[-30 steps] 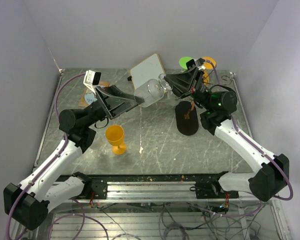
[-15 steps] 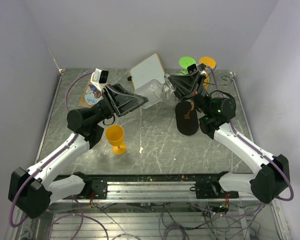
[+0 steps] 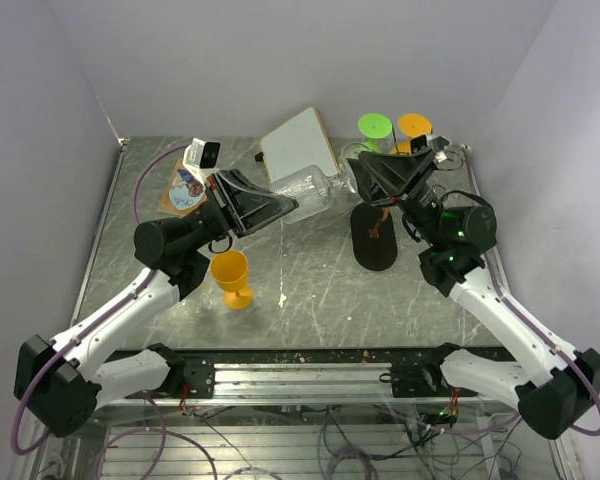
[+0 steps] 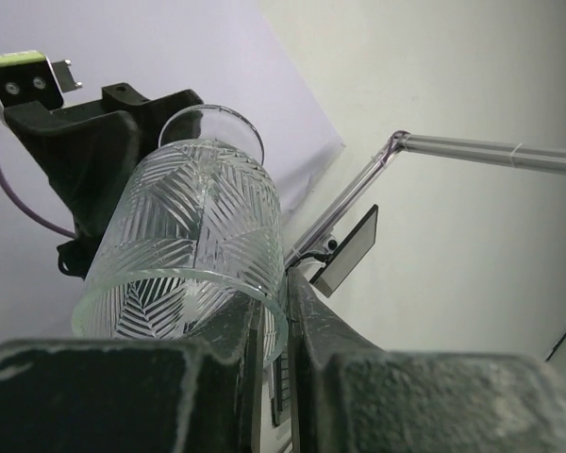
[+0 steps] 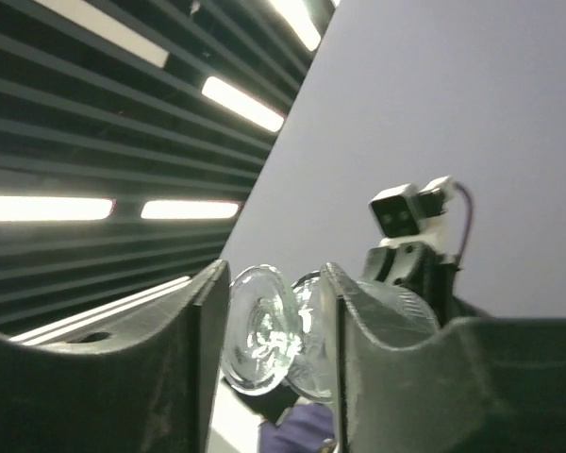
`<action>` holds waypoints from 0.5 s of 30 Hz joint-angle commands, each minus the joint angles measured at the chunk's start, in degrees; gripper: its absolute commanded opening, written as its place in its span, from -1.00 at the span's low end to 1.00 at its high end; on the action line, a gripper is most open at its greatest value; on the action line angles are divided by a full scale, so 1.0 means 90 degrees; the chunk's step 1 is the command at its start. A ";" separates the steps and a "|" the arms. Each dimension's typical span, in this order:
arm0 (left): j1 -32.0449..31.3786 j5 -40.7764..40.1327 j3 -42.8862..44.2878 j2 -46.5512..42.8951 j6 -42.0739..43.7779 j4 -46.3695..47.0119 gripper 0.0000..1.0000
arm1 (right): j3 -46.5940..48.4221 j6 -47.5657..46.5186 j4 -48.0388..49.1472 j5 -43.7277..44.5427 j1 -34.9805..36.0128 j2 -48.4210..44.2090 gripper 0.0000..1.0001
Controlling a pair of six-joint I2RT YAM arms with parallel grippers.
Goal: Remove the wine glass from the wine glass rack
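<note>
A clear ribbed wine glass (image 3: 307, 190) hangs on its side in the air above the back of the table, apart from the wine glass rack. My left gripper (image 3: 285, 207) is shut on the wine glass, its fingers pinching the rim wall (image 4: 275, 316). My right gripper (image 3: 363, 178) is open at the other end of the glass. The round foot (image 5: 260, 328) shows between its parted fingers, just past the tips. The wine glass rack stands below on its black oval base (image 3: 373, 238), its thin copper stem (image 3: 381, 214) partly hidden by the right arm.
An orange goblet (image 3: 231, 275) stands upright left of centre. A white board (image 3: 298, 143) lies at the back. Green (image 3: 376, 125) and orange (image 3: 414, 124) discs show behind the right gripper, a printed card (image 3: 187, 187) at back left. Grey walls enclose the table.
My left gripper has shut on the glass rim. My right gripper has opened off the foot end and drawn back to the right. The glass stays aloft, held from the left.
</note>
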 commanded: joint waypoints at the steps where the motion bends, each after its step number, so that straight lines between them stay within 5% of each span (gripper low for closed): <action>1: -0.0090 -0.0258 0.0084 -0.0544 0.0484 -0.0362 -0.86 | -0.0155 -0.1334 -0.1127 0.0735 -0.0009 -0.0508 -0.03; 5: -0.0109 -0.0245 0.0015 -0.0946 0.0912 -0.1454 -0.86 | -0.0098 -0.2366 -0.2273 0.1358 -0.0009 -0.1025 0.22; 15: -0.0223 -0.1039 0.0488 -0.1422 0.2546 -0.5874 -0.86 | 0.0666 -0.4687 -0.4499 0.3306 -0.0012 -0.2147 0.46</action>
